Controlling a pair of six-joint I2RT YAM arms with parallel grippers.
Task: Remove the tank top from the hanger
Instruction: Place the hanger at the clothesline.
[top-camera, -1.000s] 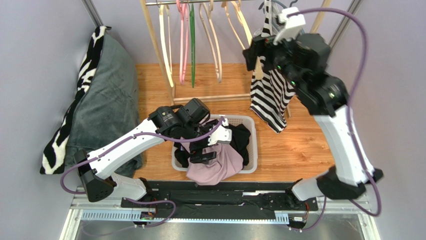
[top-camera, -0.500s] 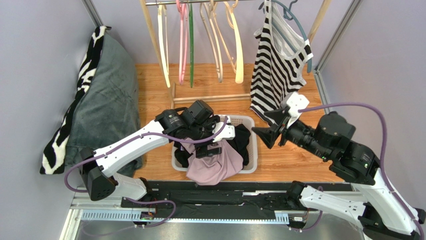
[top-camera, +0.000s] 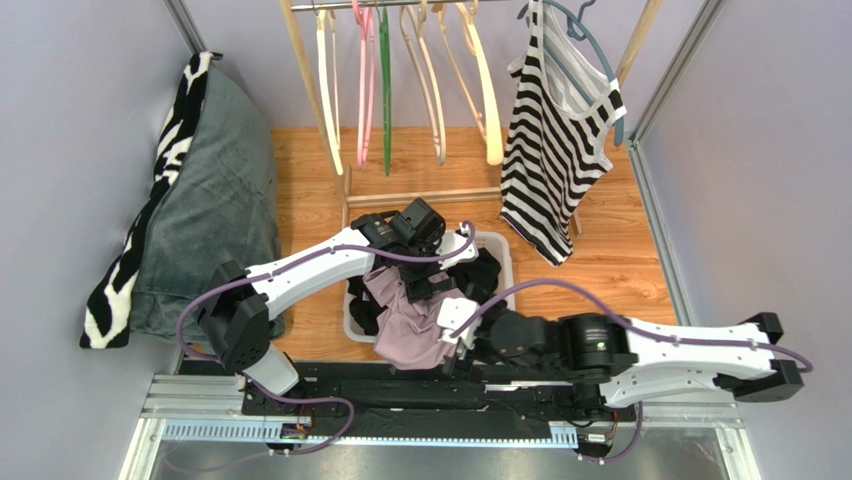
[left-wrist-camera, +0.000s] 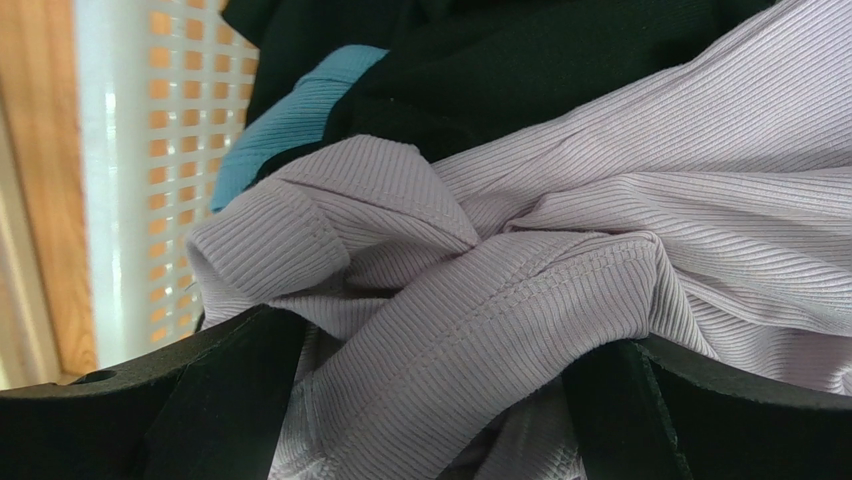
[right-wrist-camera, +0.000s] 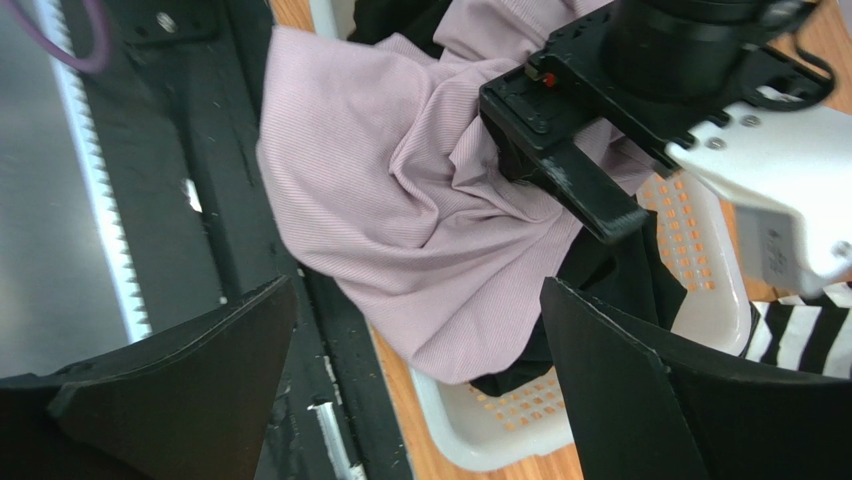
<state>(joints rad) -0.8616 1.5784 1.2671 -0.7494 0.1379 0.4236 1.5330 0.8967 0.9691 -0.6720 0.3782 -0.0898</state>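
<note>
1. Wooden worktop (top-camera: 610, 290): orange boards, grey walls on the left and right.
2. Clothes rack (top-camera: 440, 195): wooden frame standing along the far edge, its rail across the top.
3. Grey cushion (top-camera: 215, 200): zebra-print backing, propped upright along the left edge.
4. Striped tank top (top-camera: 555, 150): black and white, hanging at the right end of the rail over the far right corner. It is on its teal hanger (top-camera: 620, 128), with no gripper on it.
5. White laundry basket (top-camera: 505, 270): perforated walls, at the middle of the near edge and heaped full.
6. Mauve ribbed garment (top-camera: 410, 325): top of the heap, spilling over the basket's near rim.
7. Black garments (top-camera: 480, 275): beneath and to the right of the mauve one, inside the basket.
8. Empty hangers (top-camera: 487, 100): cream, pink and green, in a row on the rail left of the tank top.
9. Left gripper (left-wrist-camera: 430, 390): down in the basket, fingers spread wide, with a bunched mauve fold lying between them.
10. Right gripper (right-wrist-camera: 415, 300): low at the near edge by the basket's near rim. Its fingers are spread wide and hold nothing, and it points toward the mauve overhang.
11. Blue garment (left-wrist-camera: 290, 120): a sliver between the black cloth and the basket wall, seen from the left wrist only.
</note>
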